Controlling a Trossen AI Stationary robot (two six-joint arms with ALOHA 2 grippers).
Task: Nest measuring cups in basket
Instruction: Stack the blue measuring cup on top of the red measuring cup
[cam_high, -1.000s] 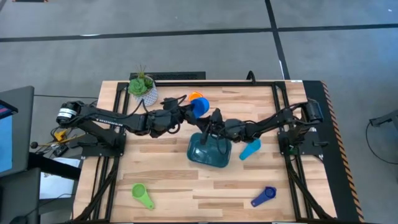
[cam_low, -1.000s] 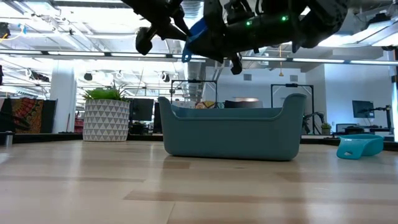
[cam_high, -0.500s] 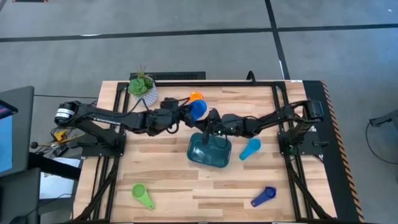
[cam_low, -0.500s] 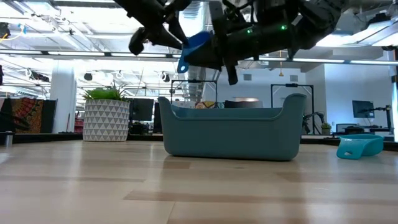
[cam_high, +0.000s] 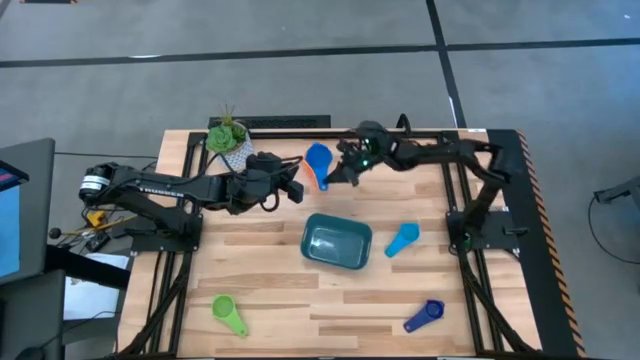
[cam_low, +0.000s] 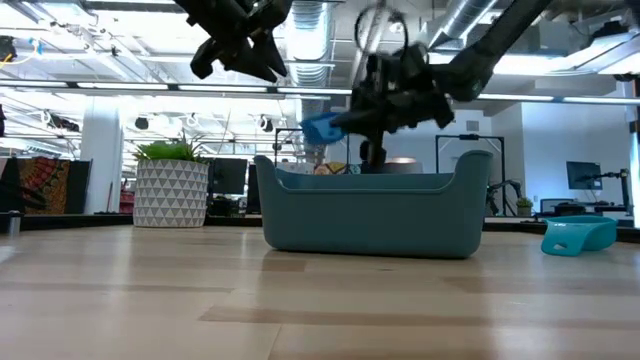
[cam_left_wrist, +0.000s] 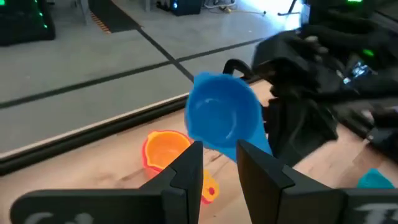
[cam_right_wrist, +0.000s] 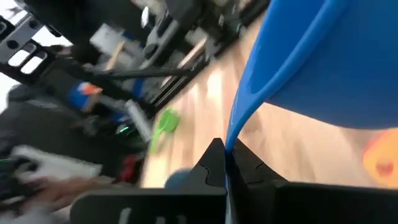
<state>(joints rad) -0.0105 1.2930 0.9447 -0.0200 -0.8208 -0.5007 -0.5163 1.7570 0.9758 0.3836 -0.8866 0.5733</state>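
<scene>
- Blue measuring cup (cam_high: 319, 158): held above the desk (cam_high: 270, 270) near the far edge, beyond the basket (cam_high: 337, 243); handle runs toward the right end effector (cam_high: 343, 172), bowl away from it.
- Right end effector: closed on the blue cup's handle.
- Left end effector (cam_high: 295, 190): fingers parted, holding nothing, beside the cup.
- Orange cup (cam_left_wrist: 166, 149) rests on the desk beneath.
- Basket: teal, open-topped, mid-desk.
- Light blue cup (cam_high: 401, 239), green cup (cam_high: 228, 314) and dark blue cup (cam_high: 424, 315) lie well apart.

Overhead looks down; low camera level (both show basket (cam_high: 337, 243))
</scene>
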